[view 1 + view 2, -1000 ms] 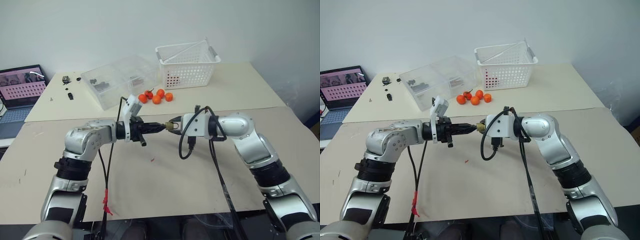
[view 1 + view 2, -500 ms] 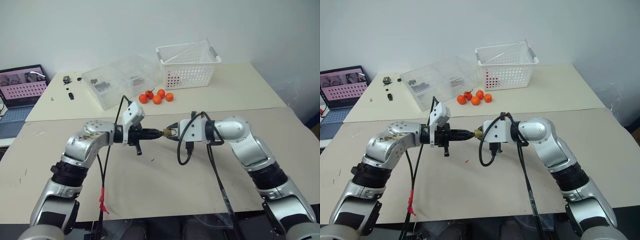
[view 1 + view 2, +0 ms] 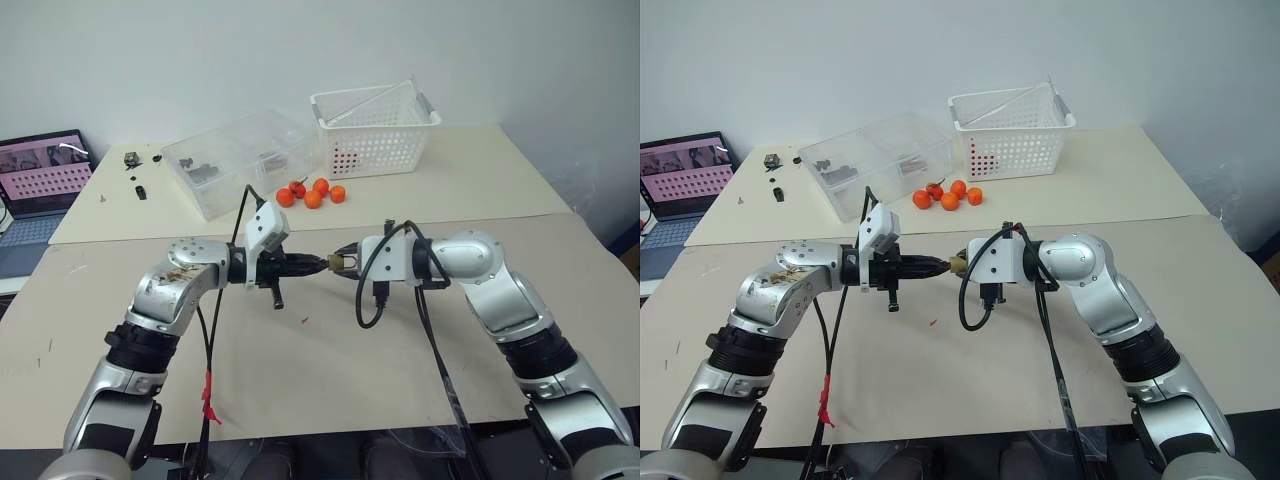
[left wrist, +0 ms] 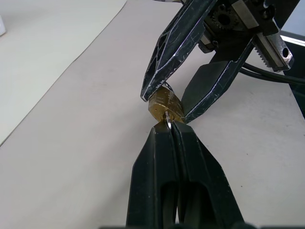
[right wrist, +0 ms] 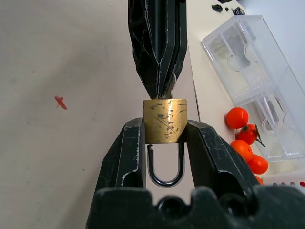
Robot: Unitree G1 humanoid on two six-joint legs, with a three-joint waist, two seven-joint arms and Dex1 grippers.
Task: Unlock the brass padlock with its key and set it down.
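Observation:
The brass padlock [image 5: 165, 121] is held above the table, pinched by its sides in my right gripper [image 5: 165, 130], which is shut on it. Its dark shackle [image 5: 165, 174] hangs between the fingers, towards the wrist. One shackle leg seems to end just short of the body. My left gripper [image 4: 167, 130] comes in from the opposite side, shut on the key [image 4: 168, 118], a silvery sliver whose tip sits in the padlock's [image 4: 166, 106] end face. From the head, both grippers meet tip to tip at the padlock [image 3: 340, 263] over the near table.
At the back stand a white basket [image 3: 375, 130] and a clear plastic box [image 3: 240, 160], with orange fruits [image 3: 312, 193] in front of them. A laptop [image 3: 40, 175] sits at far left, with small dark parts [image 3: 135, 170] beside it. A red mark [image 3: 305, 320] is on the table below the grippers.
My left wrist has rolled about its own axis with the key in the padlock, and its camera mount has tipped over towards the near edge of the table. Both hands stayed where they were.

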